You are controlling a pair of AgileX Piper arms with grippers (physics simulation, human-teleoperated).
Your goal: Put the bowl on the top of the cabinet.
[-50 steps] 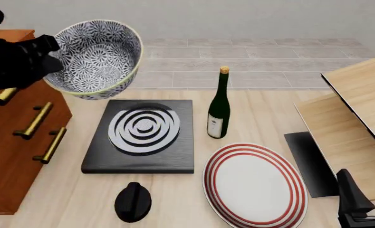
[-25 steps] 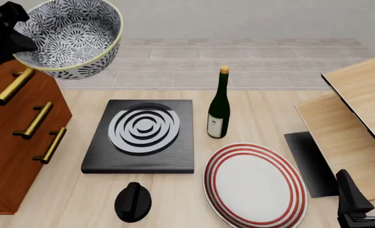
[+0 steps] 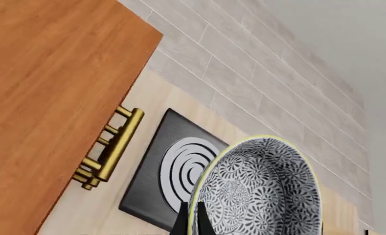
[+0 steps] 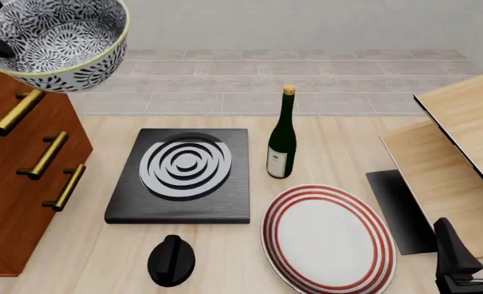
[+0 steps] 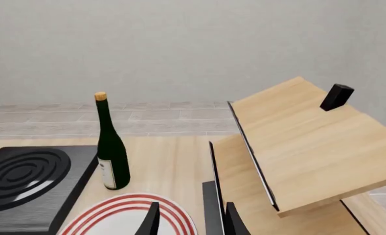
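The bowl (image 4: 57,43), white with a dense black floral pattern, hangs tilted in the air at the top left, over the upper right edge of the reddish-brown cabinet (image 4: 13,184). In the left wrist view my left gripper (image 3: 193,223) is shut on the rim of the bowl (image 3: 264,191), and the cabinet top (image 3: 42,98) lies below and beside it. In the front view the left arm is almost wholly outside the picture. My right gripper (image 4: 474,257) stands open at the table's near right corner with nothing between its fingers (image 5: 151,219).
A black hob (image 4: 184,168) with concentric rings sits mid-table beside a green wine bottle (image 4: 283,138). A red-ringed plate (image 4: 329,236) and a black knob-like object (image 4: 172,260) lie nearer. Pale wood boards (image 4: 461,147) over a black mat (image 4: 392,208) fill the right side.
The bowl, held by my left gripper, has moved up and to the left, from above the hob's far corner to over the cabinet. The right arm has not moved.
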